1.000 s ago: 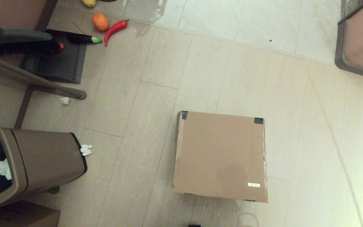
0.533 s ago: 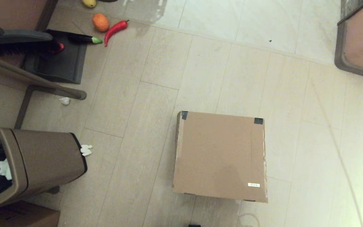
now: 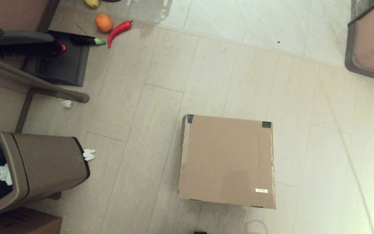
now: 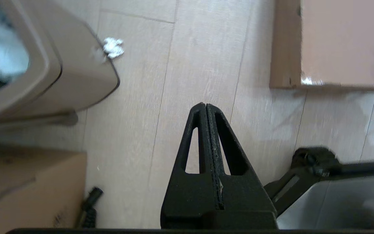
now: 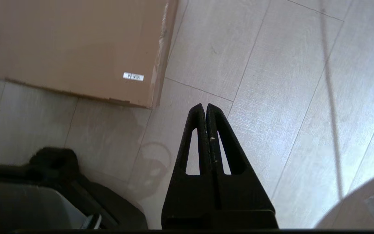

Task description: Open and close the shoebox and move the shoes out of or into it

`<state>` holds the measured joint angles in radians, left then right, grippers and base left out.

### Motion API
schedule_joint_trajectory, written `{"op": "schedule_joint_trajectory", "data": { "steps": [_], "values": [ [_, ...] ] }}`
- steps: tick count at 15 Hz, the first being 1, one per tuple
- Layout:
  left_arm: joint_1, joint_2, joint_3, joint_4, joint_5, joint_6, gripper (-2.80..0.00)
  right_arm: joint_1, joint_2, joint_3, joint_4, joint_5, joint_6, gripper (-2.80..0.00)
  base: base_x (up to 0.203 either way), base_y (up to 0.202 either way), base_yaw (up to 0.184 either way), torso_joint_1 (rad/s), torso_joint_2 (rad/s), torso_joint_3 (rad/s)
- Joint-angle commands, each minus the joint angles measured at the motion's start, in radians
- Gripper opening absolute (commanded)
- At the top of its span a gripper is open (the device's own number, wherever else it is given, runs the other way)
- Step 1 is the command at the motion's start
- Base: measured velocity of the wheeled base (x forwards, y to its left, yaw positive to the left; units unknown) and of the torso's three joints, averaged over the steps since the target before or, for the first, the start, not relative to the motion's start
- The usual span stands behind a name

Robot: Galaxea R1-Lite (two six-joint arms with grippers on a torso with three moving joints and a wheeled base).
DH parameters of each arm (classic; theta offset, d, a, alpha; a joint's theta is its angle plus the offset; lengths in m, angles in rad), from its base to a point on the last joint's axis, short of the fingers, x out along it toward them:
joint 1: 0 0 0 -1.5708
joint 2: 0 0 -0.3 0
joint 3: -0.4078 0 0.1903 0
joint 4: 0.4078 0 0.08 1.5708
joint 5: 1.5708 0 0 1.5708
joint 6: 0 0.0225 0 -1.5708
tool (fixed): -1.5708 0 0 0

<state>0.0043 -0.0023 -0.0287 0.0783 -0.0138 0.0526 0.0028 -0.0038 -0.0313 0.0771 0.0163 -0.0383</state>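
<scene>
The shoebox (image 3: pixel 227 161) lies closed on the floor in front of me, plain brown cardboard with black tape on its two far lid corners and a small white label near its right front corner. Its near left corner (image 4: pixel 336 42) shows in the left wrist view, its labelled corner (image 5: pixel 76 48) in the right wrist view. The shoes are out of view. My left gripper (image 4: pixel 205 105) hangs shut and empty over bare floor, short of the box's left front corner. My right gripper (image 5: pixel 205 106) is shut and empty over the floor off the box's right front corner. Neither arm shows in the head view.
A brown trash bin (image 3: pixel 28 169) stands at the left with crumpled paper (image 3: pixel 88 154) beside it. A darker cardboard box (image 3: pixel 21 224) sits at the bottom left. A dustpan and brush (image 3: pixel 44 52), toy vegetables (image 3: pixel 118 29) and a table leg (image 3: pixel 31 83) are far left. Furniture (image 3: pixel 372 42) at far right.
</scene>
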Motion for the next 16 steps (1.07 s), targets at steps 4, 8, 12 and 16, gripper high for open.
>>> {"op": "schedule_joint_trajectory", "data": {
  "steps": [4, 8, 12, 16],
  "values": [
    [0.000, 0.002, 0.003, -0.006, 0.018, -0.022, -2.80, 0.000, 0.004, 0.002, -0.007, -0.001, 0.016, -2.80, 0.000, 0.000, 0.000, 0.000, 0.00, 0.000],
    [0.000, 0.002, 0.003, -0.006, 0.018, -0.022, -2.80, 0.000, 0.004, 0.002, -0.006, 0.004, -0.009, -2.80, 0.000, 0.000, 0.000, 0.000, 0.00, 0.000],
    [0.000, 0.002, 0.003, -0.006, 0.018, -0.022, -2.80, 0.000, 0.004, 0.005, -0.007, 0.005, -0.014, -2.80, 0.000, 0.000, 0.000, 0.000, 0.00, 0.000],
    [0.000, 0.002, 0.003, -0.006, 0.018, -0.022, -2.80, 0.000, 0.004, 0.004, -0.006, 0.041, -0.119, -2.80, 0.000, 0.000, 0.000, 0.000, 0.00, 0.000]
  ]
}}
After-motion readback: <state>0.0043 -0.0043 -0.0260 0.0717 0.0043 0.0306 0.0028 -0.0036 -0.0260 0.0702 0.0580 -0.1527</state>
